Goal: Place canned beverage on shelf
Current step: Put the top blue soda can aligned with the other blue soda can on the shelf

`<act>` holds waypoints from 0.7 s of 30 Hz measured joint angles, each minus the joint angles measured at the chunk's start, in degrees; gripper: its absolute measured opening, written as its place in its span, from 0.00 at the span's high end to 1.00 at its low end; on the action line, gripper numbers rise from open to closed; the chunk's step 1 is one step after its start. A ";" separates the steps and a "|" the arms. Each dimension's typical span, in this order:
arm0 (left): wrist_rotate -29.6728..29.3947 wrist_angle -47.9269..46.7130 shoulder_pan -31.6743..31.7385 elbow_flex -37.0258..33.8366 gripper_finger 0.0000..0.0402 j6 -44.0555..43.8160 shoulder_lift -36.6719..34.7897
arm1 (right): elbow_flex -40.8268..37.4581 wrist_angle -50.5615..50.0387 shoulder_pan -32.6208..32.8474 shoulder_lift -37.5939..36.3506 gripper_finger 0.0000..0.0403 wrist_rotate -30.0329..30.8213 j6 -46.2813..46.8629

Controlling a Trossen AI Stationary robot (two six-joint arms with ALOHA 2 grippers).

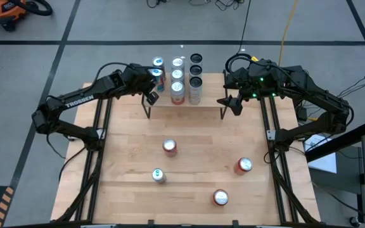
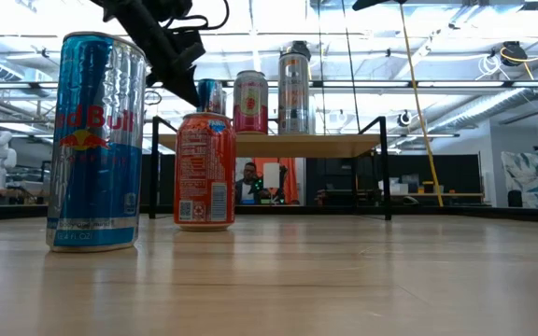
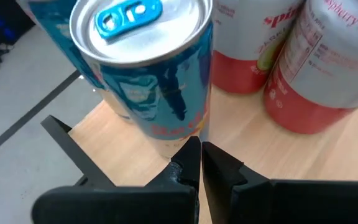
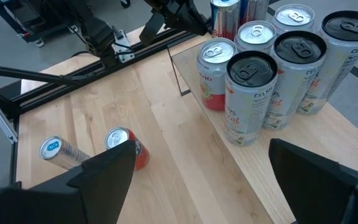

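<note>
Four loose cans on the tabletop: red can nearest, blue-tab can, orange can, red-topped can. Farther back, shelf holds clustered sealed cans, contents unseen. Left gripper pressed together, empty, just beside blue can on the shelf's left end. Right gripper spread, empty, at shelf's right end.

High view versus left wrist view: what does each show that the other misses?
Only the high view shows four cans standing on the table, and the right pincer open beside the shelf. Only the left wrist view shows the left pincer shut, holding nothing, right in front of the blue can. Both show that can on the shelf's left end beside red-and-white cans.
</note>
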 joint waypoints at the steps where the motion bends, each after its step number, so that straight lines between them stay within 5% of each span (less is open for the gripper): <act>1: 0.05 0.44 0.00 -0.01 0.96 0.00 0.00 | 0.00 0.00 -0.01 0.00 0.14 0.00 0.00; 21: -0.92 2.53 0.15 -0.02 0.96 1.23 0.02 | 0.00 0.02 0.00 0.00 0.14 -0.01 0.02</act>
